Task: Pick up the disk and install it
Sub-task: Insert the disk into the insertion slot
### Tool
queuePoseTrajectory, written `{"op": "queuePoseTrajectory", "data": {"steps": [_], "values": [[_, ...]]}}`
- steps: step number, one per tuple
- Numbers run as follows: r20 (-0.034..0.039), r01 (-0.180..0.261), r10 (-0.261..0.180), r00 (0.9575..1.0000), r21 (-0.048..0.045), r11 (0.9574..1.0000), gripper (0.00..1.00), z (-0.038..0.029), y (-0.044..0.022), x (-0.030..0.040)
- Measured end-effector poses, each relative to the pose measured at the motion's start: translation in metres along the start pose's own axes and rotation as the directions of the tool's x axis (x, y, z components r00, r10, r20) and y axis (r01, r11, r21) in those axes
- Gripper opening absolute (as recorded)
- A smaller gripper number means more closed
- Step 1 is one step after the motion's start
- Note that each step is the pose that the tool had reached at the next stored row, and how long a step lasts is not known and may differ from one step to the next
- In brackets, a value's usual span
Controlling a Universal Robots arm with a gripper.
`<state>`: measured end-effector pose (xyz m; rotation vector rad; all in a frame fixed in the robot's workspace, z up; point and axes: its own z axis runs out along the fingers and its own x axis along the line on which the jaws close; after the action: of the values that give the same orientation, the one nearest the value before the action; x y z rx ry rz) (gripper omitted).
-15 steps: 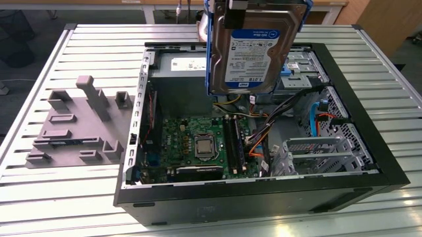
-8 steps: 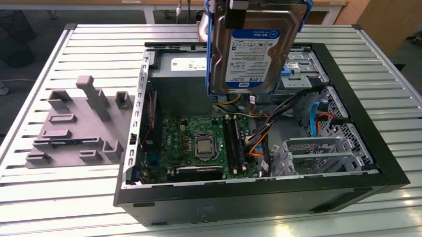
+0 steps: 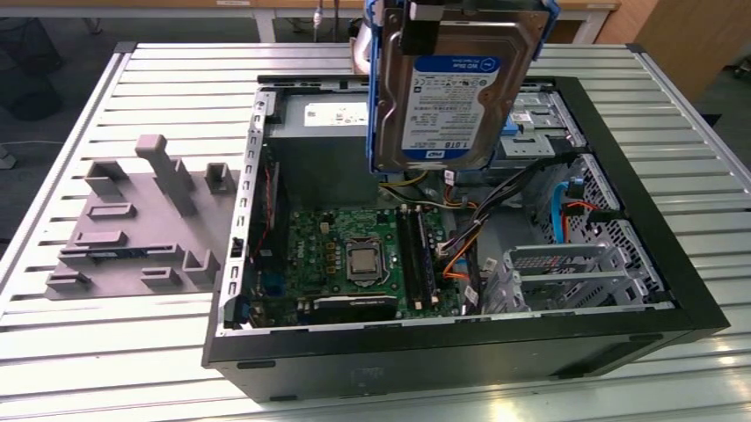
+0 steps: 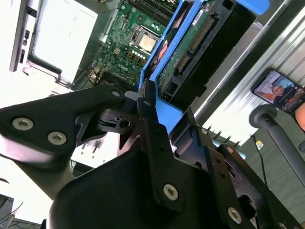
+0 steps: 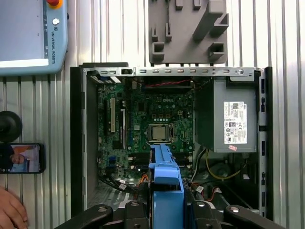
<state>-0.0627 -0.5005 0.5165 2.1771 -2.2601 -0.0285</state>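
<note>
The disk (image 3: 452,88), a silver hard drive with a white-and-blue label in a blue plastic carrier, hangs upright above the far side of the open computer case (image 3: 657,229). My gripper (image 4: 164,112) is shut on the carrier's edge, a black finger pressing on each side. In the first wrist view the carrier (image 5: 166,183) shows edge-on between the black gripper parts, over the motherboard (image 5: 147,124) next to the processor socket. The disk touches nothing in the case.
The case lies on its side on a slatted metal table. It holds a grey power supply (image 5: 228,119) and a metal drive cage (image 3: 564,272) with loose cables beside them. A grey fixture (image 3: 135,220) sits on the exterior view's left. A teach pendant (image 5: 28,38), a phone (image 5: 21,158) and a person's hand (image 5: 9,210) lie beside the case.
</note>
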Motion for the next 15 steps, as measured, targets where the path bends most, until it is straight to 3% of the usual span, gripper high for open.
{"op": "queuePoseTrajectory", "data": {"steps": [7,11,15], "values": [[0.0000,0.000,0.000,1.0000,0.0000,1.0000,0.36,0.0009,-0.0009,0.0240],[0.0001,0.000,0.000,1.0000,0.0000,1.0000,0.36,0.0017,-0.0047,0.0261],[0.0000,0.000,0.000,1.0000,0.0000,1.0000,0.36,0.0024,-0.0198,0.0257]]}}
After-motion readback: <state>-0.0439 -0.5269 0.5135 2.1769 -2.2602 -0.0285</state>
